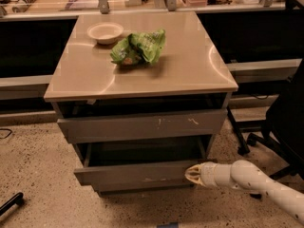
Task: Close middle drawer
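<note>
Camera view shows the grey-brown middle drawer [128, 173] standing open, the claw [191, 174], pressed together, against its plain front.

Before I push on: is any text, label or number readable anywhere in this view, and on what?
None can be read.
Print on the green bag, lying on the cabinet top: too blurred to read.
Front of the middle drawer: no lettering.
The gripper, at the right end of that front: no markings.
</note>
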